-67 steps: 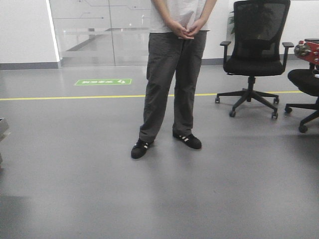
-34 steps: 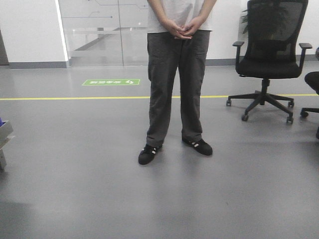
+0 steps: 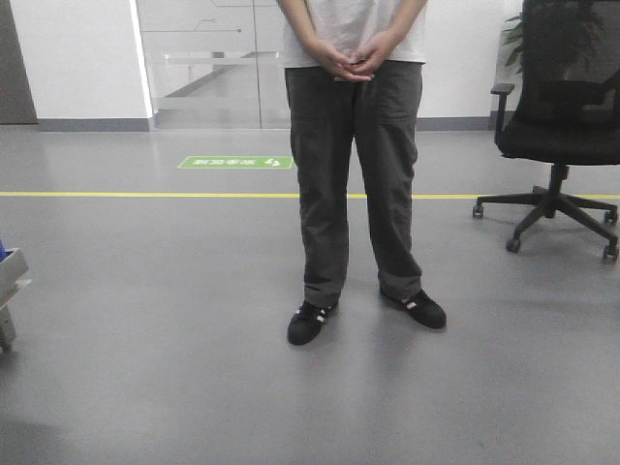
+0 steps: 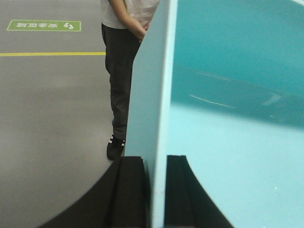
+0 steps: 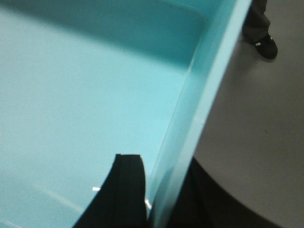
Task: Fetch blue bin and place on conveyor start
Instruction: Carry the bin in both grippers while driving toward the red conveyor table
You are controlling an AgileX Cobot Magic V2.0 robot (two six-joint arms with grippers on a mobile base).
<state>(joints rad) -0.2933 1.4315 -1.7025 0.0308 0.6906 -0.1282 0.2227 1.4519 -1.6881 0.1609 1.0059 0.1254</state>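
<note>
Left gripper point(image 4: 156, 192): its black fingers point(image 4: 129, 190) are clamping a side wall of the blue bin point(image 4: 228, 142), one finger outside and one inside.
Right gripper point(image 5: 159, 197): it is pinching another wall of the bin point(image 5: 71, 95) in the same way.
Blue bin: it is hanging between both arms above the grey floor point(image 3: 174, 387).
Grey rack point(image 3: 10, 281): it is showing at the left edge of the front view.
Person point(image 3: 354, 165): standing ahead with hands clasped in front, wearing black shoes.
Yellow line point(image 3: 145, 195): it is running across the floor behind the person.
Office chair point(image 3: 567, 107): it is standing at the right, on the near side of the line.
Green floor sign point(image 3: 235, 162): it is lying before the glass door point(image 3: 208, 58).
</note>
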